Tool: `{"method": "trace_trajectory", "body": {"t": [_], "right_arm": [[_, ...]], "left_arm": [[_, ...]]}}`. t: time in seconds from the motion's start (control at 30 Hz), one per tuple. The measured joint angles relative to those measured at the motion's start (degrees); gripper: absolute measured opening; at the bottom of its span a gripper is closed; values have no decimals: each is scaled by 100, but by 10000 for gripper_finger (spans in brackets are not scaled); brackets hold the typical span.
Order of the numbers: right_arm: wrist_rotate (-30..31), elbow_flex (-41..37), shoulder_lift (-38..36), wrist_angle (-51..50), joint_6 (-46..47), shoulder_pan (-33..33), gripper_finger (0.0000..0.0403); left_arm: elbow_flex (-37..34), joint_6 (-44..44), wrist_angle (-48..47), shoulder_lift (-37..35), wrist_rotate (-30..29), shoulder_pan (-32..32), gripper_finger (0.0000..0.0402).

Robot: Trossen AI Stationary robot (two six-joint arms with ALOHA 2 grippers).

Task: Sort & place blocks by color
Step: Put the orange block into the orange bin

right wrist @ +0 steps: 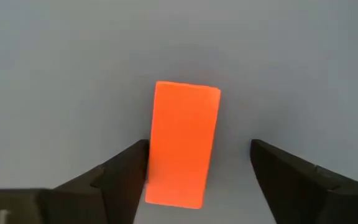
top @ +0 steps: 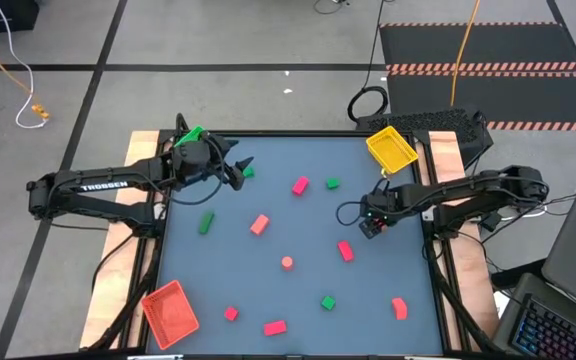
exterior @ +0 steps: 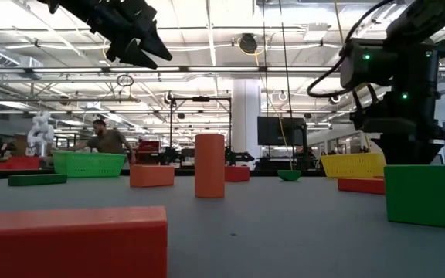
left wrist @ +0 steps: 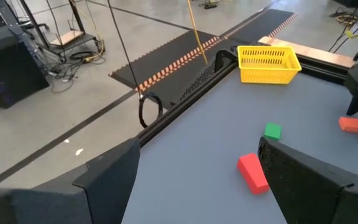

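Small blocks lie scattered on the dark table top point(top: 268, 150): green ones point(top: 333, 183), pink-red ones point(top: 300, 184) and salmon ones point(top: 259, 224). My right gripper point(right wrist: 199, 145) points straight down, open, over an orange bar block point(right wrist: 182, 143) lying flat on the table, one finger at each long side. The high view shows this gripper point(top: 372, 226) at the table's right, hiding the block. My left gripper point(top: 240, 170) hangs open and empty at the far left, by a green block point(top: 249, 172). My right gripper comes from above with its fingers lying across the orange block. One finger point(right wrist: 132, 171) stands right at the block's long side point(right wrist: 159, 155), and I cannot tell whether it touches. The other finger stands clear of the opposite side.
A green tray point(top: 190, 135) sits at the far left corner, a yellow tray point(top: 391, 150) at the far right, a red tray point(top: 171, 313) at the near left. A red block point(top: 345, 250) lies just nearer than my right gripper.
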Motion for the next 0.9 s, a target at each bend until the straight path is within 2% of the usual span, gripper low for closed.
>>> {"method": "trace_trajectory", "body": {"t": [0.1, 0.23, 0.33, 0.57, 0.73, 0.9], "right_arm": [[59, -74, 2, -21, -144, -11, 217], [90, -38, 2, 162, -565, -15, 117], [254, 141, 9, 198, -972, -34, 118], [1209, 982, 30, 251, -1982, -442, 118], [1372, 1514, 19, 265, -2673, -936, 118], [1762, 1710, 19, 260, -3379, -1672, 118]], "left_arm": [[0, -1, 34, 0, 0, 0, 331], [0, -1, 78, 0, 0, 0, 331], [0, -1, 79, 0, 0, 0, 331], [-2, -3, 165, 0, -2, -2, 331], [-2, -2, 154, 0, -2, -7, 331], [-2, 73, 138, 0, 0, -11, 331]]}}
